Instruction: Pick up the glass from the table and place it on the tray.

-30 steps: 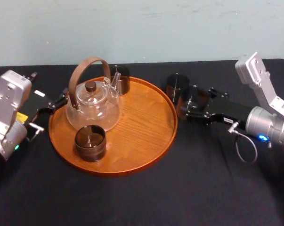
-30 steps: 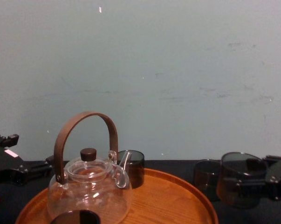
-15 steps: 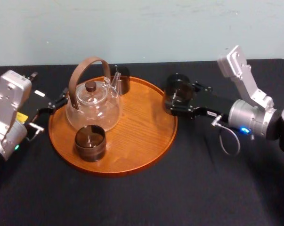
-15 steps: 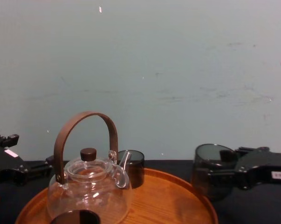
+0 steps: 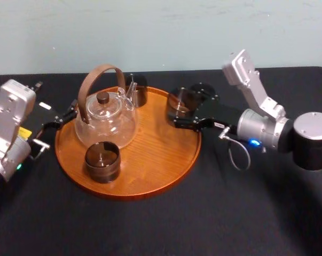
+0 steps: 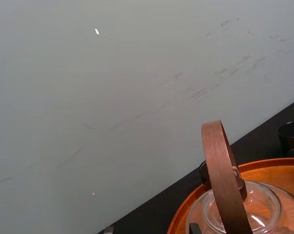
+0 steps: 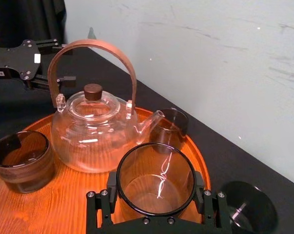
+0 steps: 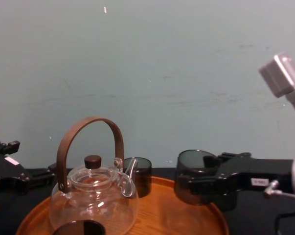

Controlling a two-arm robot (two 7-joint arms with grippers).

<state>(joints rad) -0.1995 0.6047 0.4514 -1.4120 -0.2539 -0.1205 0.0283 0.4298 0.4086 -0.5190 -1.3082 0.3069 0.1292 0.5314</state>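
Glass [image 7: 155,181], 1 of 4, in R gripper [image 5: 183,110].

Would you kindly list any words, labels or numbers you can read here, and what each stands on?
Nothing can be read.
White label on the right gripper, which holds the glass: too small.
White tag on the left gripper: too small.
Yellow sticker on the left arm: blurred.

Soft even light w/ small glints on teapot [image 7: 88,134] & glass [image 7: 159,183].
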